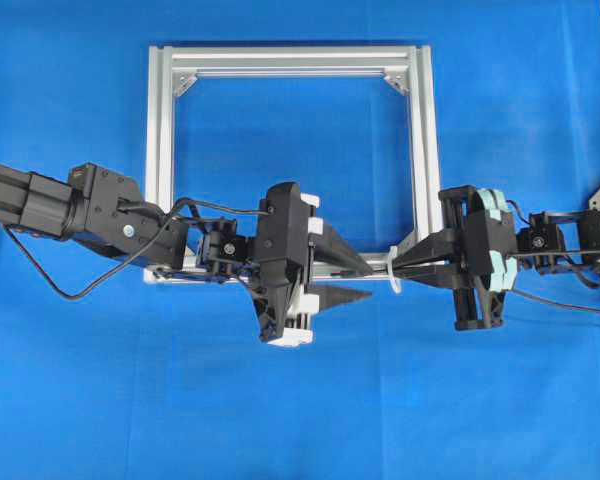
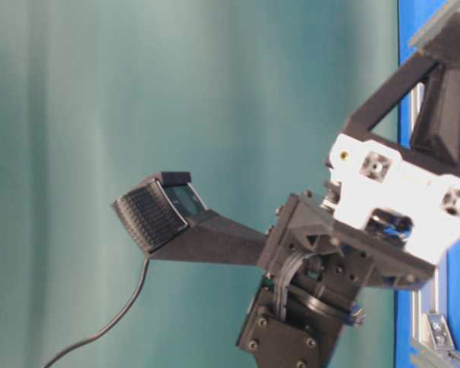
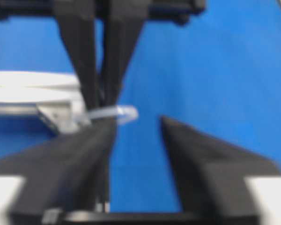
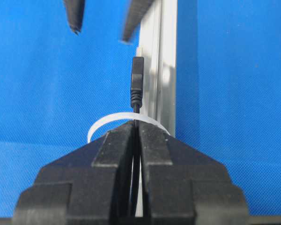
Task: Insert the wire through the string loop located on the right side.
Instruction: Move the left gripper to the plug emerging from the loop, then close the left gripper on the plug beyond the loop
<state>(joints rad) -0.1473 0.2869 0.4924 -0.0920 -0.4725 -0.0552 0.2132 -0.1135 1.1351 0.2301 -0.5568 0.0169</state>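
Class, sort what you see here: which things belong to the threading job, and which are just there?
Belong to the job:
wire, pinched in the right hand
string loop
left hand, open

Just there:
aluminium frame, carrying the loop
blue table cover

You view the blue table (image 1: 300, 420) from directly overhead, the side camera sits low and close behind the left arm, and both wrist cameras face each other closely, sharing the string loop (image 4: 124, 123) at the frame (image 1: 425, 150).
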